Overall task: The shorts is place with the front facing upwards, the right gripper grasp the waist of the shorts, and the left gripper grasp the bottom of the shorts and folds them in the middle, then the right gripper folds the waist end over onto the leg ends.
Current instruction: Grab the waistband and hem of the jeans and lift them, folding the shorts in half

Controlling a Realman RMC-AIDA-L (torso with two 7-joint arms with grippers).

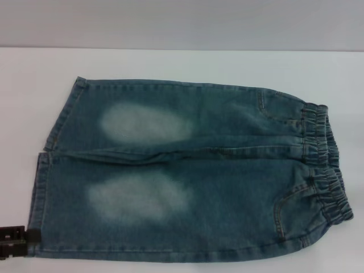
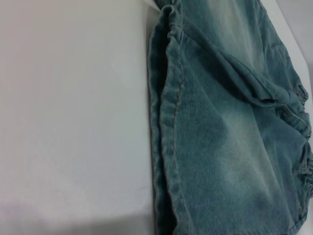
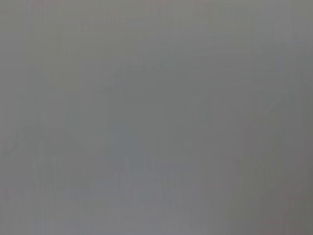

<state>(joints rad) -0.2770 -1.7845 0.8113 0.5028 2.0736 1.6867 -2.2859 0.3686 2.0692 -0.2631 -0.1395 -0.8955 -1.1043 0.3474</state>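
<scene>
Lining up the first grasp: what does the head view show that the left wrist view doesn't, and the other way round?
Only the head view shows the shorts whole: spread flat, front up, the waist of the shorts toward the robot's right, the bottom of the shorts toward its left, and the left end effector at the near hem corner. Only the left wrist view shows the stitched hem edge close up, with orange stitching. Both share the denim, its pale faded patches and the white table.
</scene>
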